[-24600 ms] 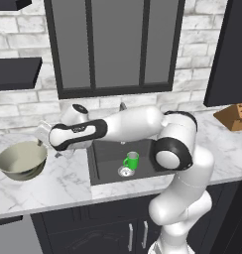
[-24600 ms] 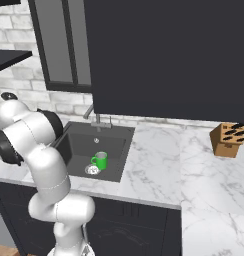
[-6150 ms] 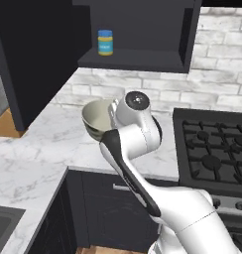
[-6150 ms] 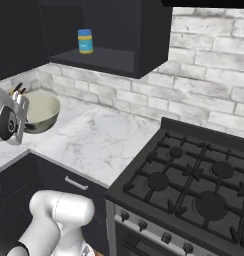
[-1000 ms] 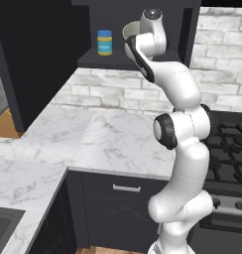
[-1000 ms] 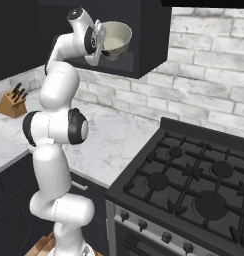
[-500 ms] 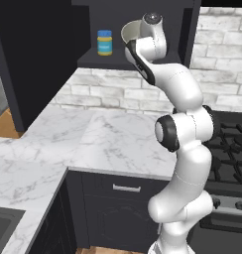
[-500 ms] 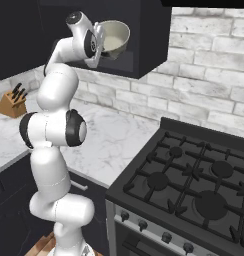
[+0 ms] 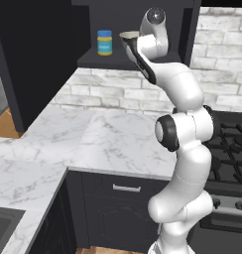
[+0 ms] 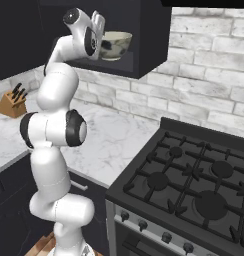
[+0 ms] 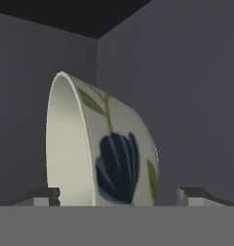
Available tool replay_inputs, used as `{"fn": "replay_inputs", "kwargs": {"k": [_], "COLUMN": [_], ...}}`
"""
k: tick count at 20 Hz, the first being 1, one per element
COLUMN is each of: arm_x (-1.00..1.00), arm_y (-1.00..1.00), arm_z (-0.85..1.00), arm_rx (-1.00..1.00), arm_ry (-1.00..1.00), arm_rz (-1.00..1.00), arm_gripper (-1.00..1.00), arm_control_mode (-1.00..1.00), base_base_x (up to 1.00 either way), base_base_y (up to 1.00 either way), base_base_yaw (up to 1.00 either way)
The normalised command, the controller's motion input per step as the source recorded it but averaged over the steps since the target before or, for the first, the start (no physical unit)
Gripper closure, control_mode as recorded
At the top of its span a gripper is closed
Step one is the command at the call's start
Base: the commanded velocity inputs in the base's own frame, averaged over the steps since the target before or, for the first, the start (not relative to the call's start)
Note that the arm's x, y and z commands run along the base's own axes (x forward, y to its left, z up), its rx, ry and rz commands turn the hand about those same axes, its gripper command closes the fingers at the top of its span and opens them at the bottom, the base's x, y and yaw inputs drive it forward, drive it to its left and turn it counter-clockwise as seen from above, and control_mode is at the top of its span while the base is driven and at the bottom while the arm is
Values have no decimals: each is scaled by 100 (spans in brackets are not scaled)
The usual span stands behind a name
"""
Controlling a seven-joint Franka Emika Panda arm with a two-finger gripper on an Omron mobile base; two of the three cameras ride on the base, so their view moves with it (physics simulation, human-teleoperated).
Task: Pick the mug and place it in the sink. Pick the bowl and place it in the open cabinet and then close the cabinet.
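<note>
The fingers stand wide apart on either side of the bowl, released, not pinching it. The bowl sits inside the open cabinet, near a jar. Withdrawing carelessly could catch the rim and drag the bowl off the shelf.

The bowl looks like smooth glazed ceramic, cream with a dark blue painted leaf. The cabinet is matt charcoal. The counter is polished white marble with grey veins. The wall is rough pale brick. The stove has matt black iron grates.
</note>
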Motion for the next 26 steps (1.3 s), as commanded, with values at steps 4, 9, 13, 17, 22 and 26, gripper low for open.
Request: {"fn": "replay_inputs", "kwargs": {"k": [4,9,13,17,22,26], "arm_x": [-75,-100,-100,-98,-73,-94], "arm_y": [-2,-1,0,0,1,0], "arm_z": [-7,0,3,0,1,56], "arm_rx": [1,1,0,5,-2,0], "arm_ry": [-21,-28,-30,-14,-18,-4], "arm_rz": [0,0,0,0,0,4], "arm_gripper": [-100,-100,-100,-100,-100,-100], "arm_control_mode": [-100,-100,-100,-100,-100,-100], "base_base_x": [0,0,0,0,0,0], "base_base_y": [0,0,0,0,0,0], "base_base_yaw": [0,0,0,0,0,0]}}
